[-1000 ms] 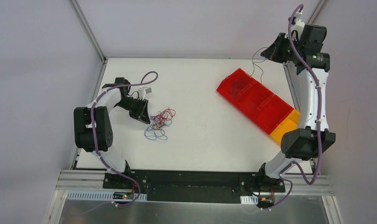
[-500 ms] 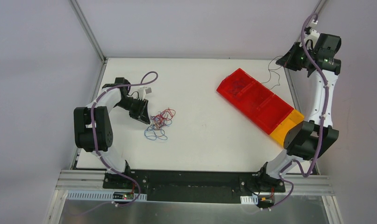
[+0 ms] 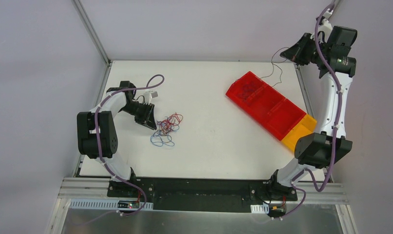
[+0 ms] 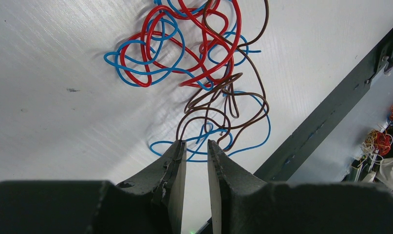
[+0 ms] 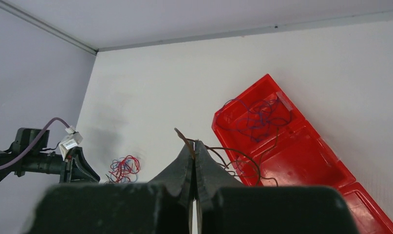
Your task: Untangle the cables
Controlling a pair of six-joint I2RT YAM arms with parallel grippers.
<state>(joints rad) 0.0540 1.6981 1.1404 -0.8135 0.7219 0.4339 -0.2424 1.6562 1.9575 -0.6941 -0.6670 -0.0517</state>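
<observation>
From above: shows a red tray (image 3: 265,105) set slantwise on the white table (image 3: 209,146), with a yellow section (image 3: 296,135) at its near end. Places the tangle (image 3: 166,127) of red, blue and brown cables flat on the table well left of the tray, with the left gripper (image 3: 152,123) right at the tangle's edge on the side away from the tray. Puts the right gripper (image 3: 292,51) high over the tray's far end, with the brown wire (image 3: 274,68) dangling from it toward that end as a mere dark thread. Cannot settle either pair of jaws from up here.

Through the left wrist camera: finds the fingers (image 4: 177,168) parted by a narrow gap, clamped on nothing, low over the table. Sets a blue loop (image 4: 243,141) and brown coils of the tangle directly ahead of the tips, red and blue loops beyond them. Takes in nothing of the tray.

Through the right wrist camera: finds the jaws pressed together on the brown wire, a short end poking up past the tips and the rest curling down toward the tray's far-end compartment; cannot tell whether touching it. Reveals dark purple-blue wires (image 5: 255,114) lying inside that compartment, barely a smudge from above. Catches the tangle too, tiny, far left of the tray.
</observation>
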